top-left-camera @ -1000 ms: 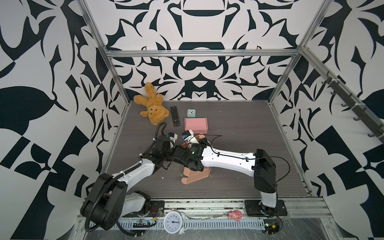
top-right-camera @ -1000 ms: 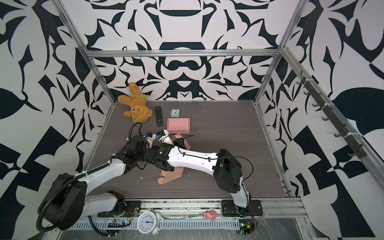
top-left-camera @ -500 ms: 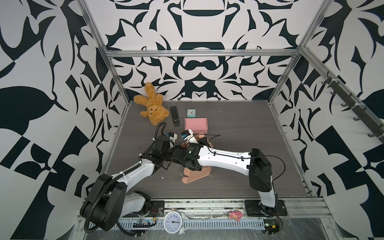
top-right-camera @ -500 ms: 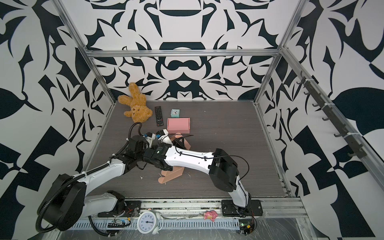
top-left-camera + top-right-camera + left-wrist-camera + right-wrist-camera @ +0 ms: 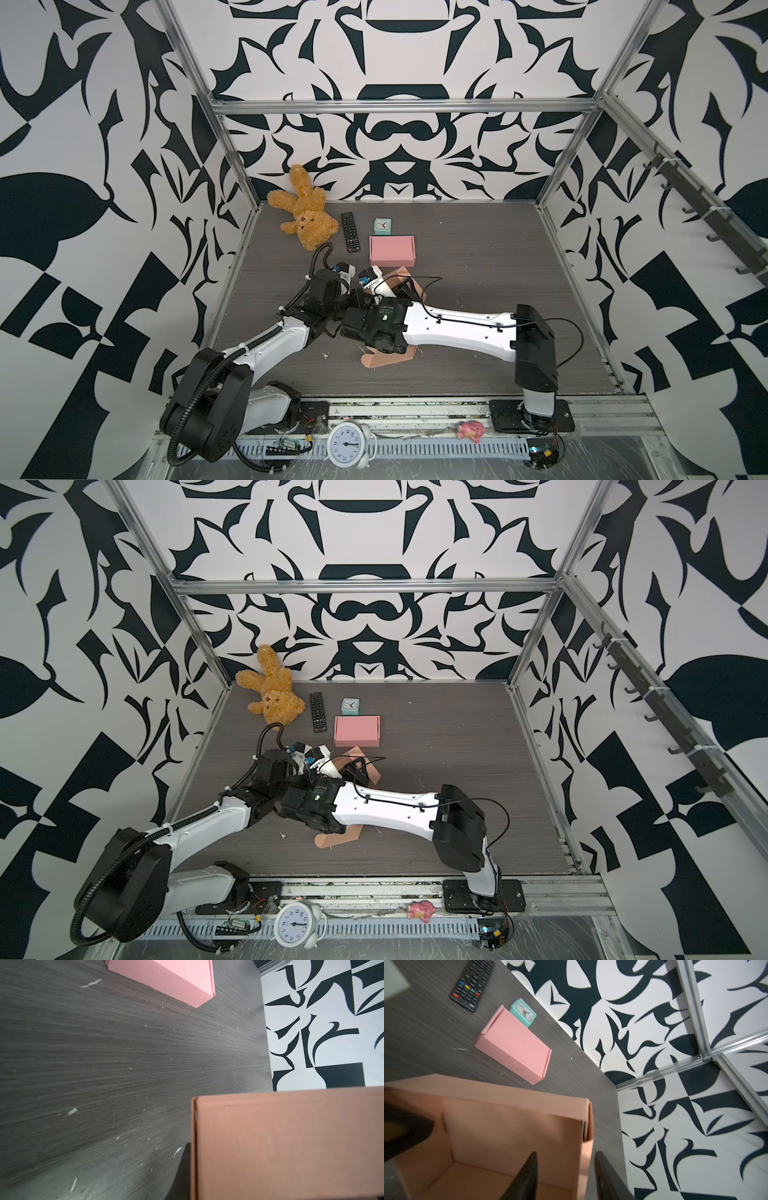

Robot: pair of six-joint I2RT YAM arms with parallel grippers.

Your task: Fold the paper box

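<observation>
Two black fingers (image 5: 527,1176) of the right gripper (image 5: 565,1154) stood apart, one inside the paper box (image 5: 508,1126) and one outside, so its side wall sat in the gap between them. Left gripper (image 5: 355,293) was pinched together. Going by the right wrist view, its dark finger (image 5: 406,1130) looked clamped on the opposite wall, while the left wrist view was mostly one brown panel up close. That box sat open side up near the middle of the grey table (image 5: 478,257), mostly buried under both arms in both top views, with a flap (image 5: 386,358) poking out toward the front rail. Just behind it lay a closed pink box (image 5: 392,250), then a teal clock (image 5: 382,226), a remote (image 5: 350,232) beside those, and a teddy bear (image 5: 305,216) in the back left corner. Up front on the rail were a white alarm clock (image 5: 347,444) and a pink toy (image 5: 471,430).
</observation>
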